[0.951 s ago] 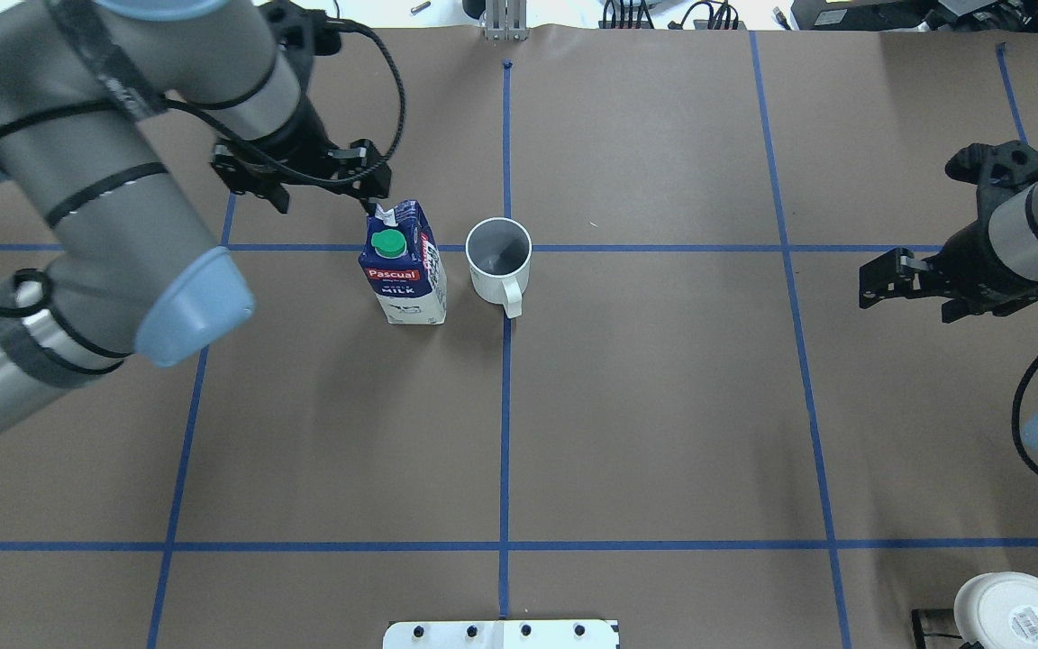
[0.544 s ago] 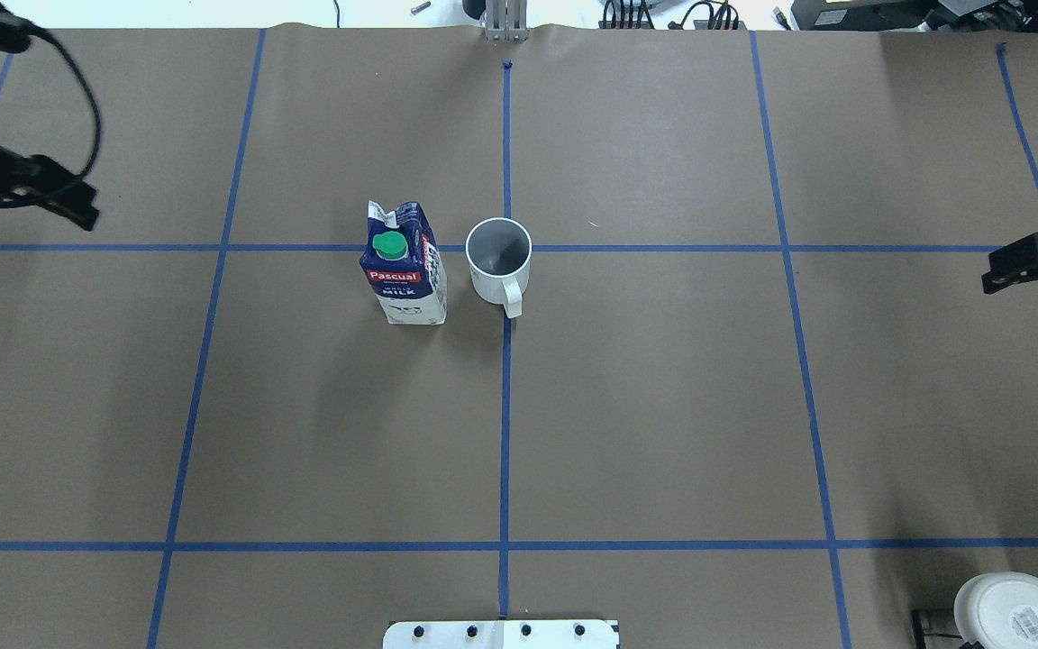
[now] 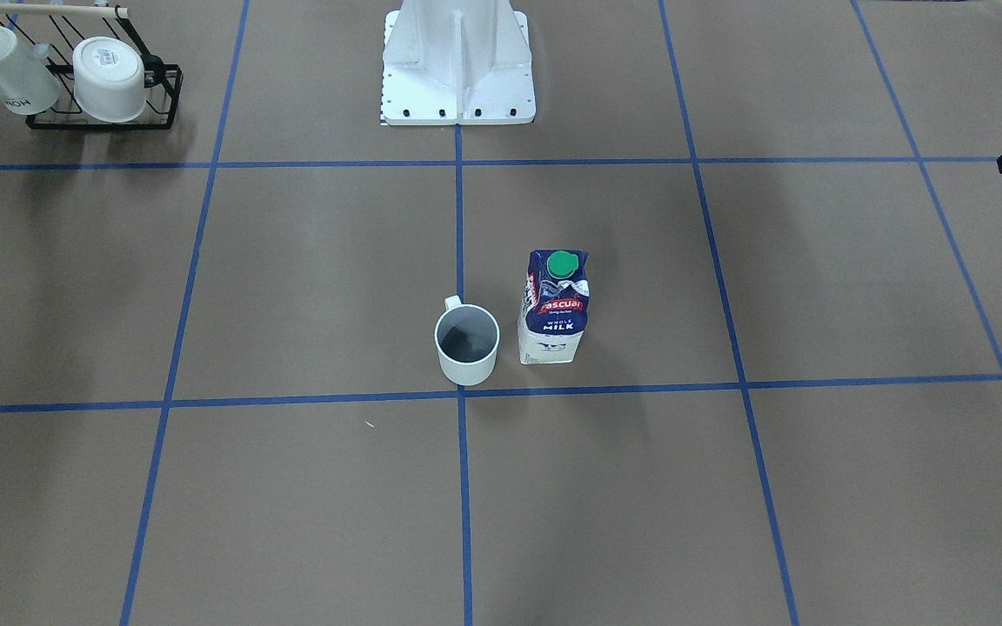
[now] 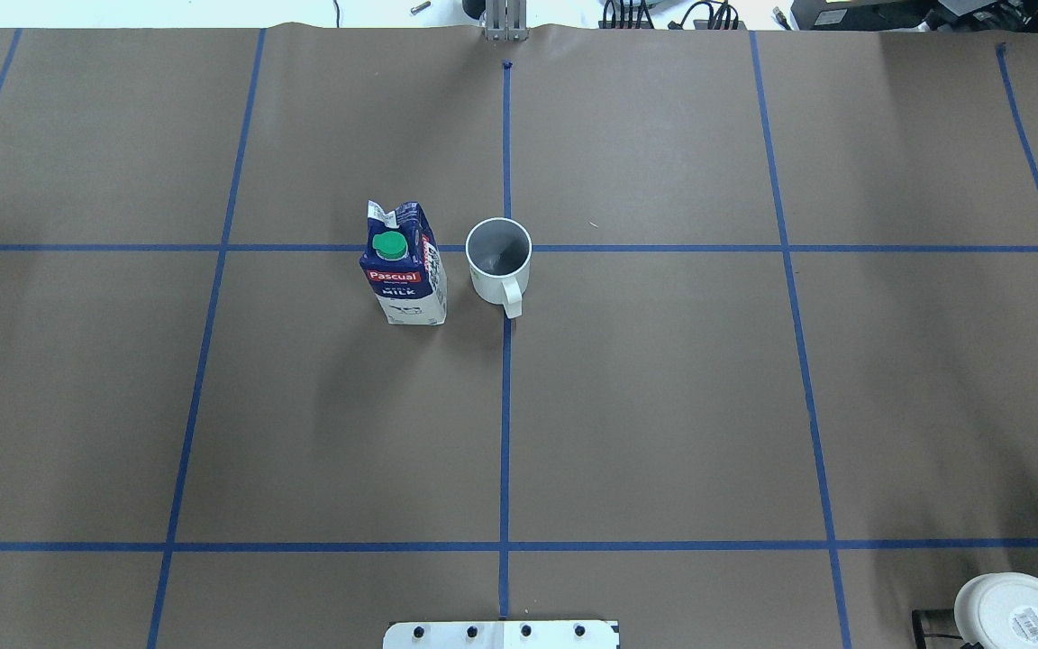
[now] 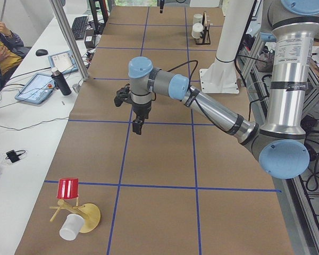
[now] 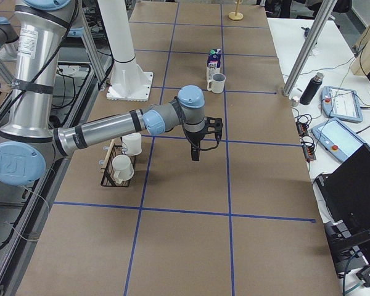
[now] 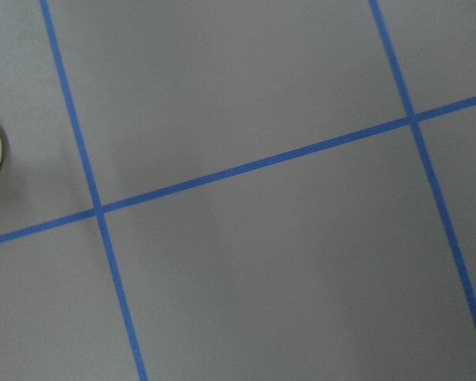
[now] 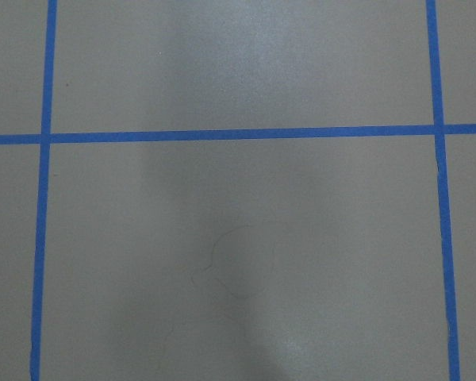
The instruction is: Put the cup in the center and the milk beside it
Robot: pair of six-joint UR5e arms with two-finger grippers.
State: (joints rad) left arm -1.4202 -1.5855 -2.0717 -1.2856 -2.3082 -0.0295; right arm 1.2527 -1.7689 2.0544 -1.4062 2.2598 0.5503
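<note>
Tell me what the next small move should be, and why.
Probably none beyond parking: the cup stands upright by the central tape crossing, the milk upright just beside it, not touching, while the left pincer and right pincer hang far from both.

The tabletop (image 4: 663, 406) looks like matt brown paper, smooth, crossed by strips of blue tape (image 4: 505, 433). The cup (image 4: 498, 261) is smooth, glossy white (ceramic, by its look). The milk (image 4: 403, 284) is printed card with a faint sheen, its green cap (image 4: 389, 244) smooth plastic
</note>
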